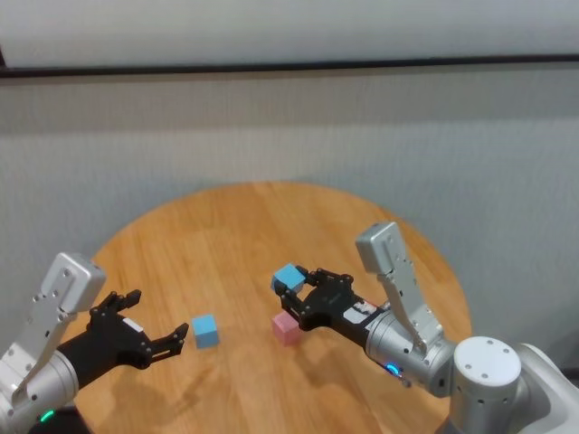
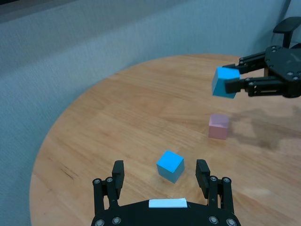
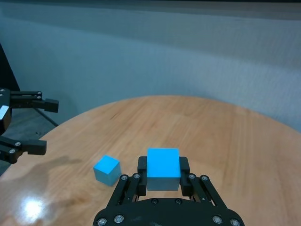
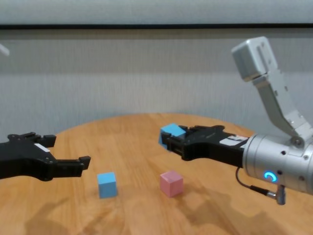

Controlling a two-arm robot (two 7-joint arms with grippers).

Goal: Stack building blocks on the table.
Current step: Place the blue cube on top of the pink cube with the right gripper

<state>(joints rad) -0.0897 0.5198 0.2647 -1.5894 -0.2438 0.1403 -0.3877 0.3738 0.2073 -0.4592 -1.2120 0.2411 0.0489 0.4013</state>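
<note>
We carry a blue block [image 1: 288, 277] clamped in the right gripper [image 1: 295, 287] above the pink block [image 1: 286, 329], lowering next, while the left gripper [image 1: 154, 336] waits open near the other blue [image 1: 205, 331].

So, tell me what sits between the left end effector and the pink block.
The loose blue block, resting on the table, sits between the open left end effector and the pink block; the chest view shows it.
</note>
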